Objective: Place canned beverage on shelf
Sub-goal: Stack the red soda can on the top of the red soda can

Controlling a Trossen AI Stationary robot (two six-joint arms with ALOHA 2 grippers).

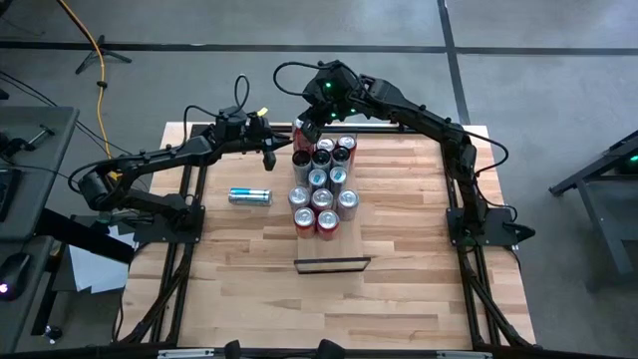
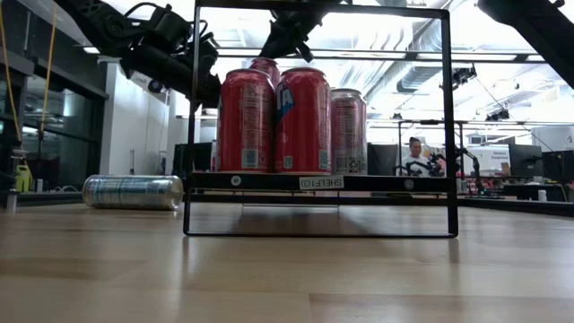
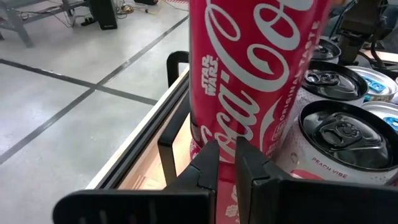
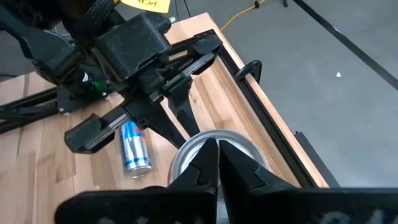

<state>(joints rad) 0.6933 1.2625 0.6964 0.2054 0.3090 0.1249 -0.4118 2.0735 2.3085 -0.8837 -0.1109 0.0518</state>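
left claw (image 1: 271, 153): I see it at the far edge of the tabletop (image 1: 399, 289), just left of the can cluster; fingers together, nothing held. In its wrist view the tips (image 3: 227, 163) sit against the red Coca-Cola can (image 3: 249, 74).
right claw (image 1: 309, 130): fingers together, over the far-left corner of the cluster, tips (image 4: 214, 163) right above a silver can top (image 4: 214, 146).
Coca-Cola can: upright at the cluster's far-left corner (image 1: 298, 135), by the tabletop's black edge rail (image 3: 149, 140).
can cluster (image 1: 321, 184): upright cans packed touching, mid-tabletop; a dark-topped "peach vibe" can (image 3: 342, 140) stands beside the Coke.
red cans (image 2: 273, 121): front row, as seen through the shelf frame.
lying can (image 1: 249, 196): silver-blue, on its side, left of the cluster, apart from it.
shelf (image 1: 332, 265): under the cluster; the upright cans stand on it.
in the way: both claws crowd the same corner, close together; packed neighbours leave room only on the Coke's left and far sides.
background: a person (image 2: 414, 157) seated behind the tabletop.
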